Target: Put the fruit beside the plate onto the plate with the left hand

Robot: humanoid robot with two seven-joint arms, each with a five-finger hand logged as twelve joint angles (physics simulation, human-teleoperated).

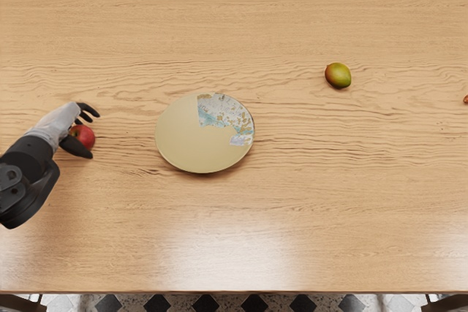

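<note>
A small red apple [85,137] lies on the table to the left of a round yellow plate [183,144] with a blue-white patch on its upper right. My left hand [91,134] comes in from the left edge and reaches around the apple. Its dark fingers [88,113] are spread above the fruit and its thumb [77,148] lies below it, with a small gap visible, so the hand is open. The palm hides the apple's left side. The right arm is out of view.
A green-red mango [338,75] sits far to the right of the plate. A small reddish object [466,99] peeks in at the right edge. The wooden table's front edge [234,290] runs along the bottom.
</note>
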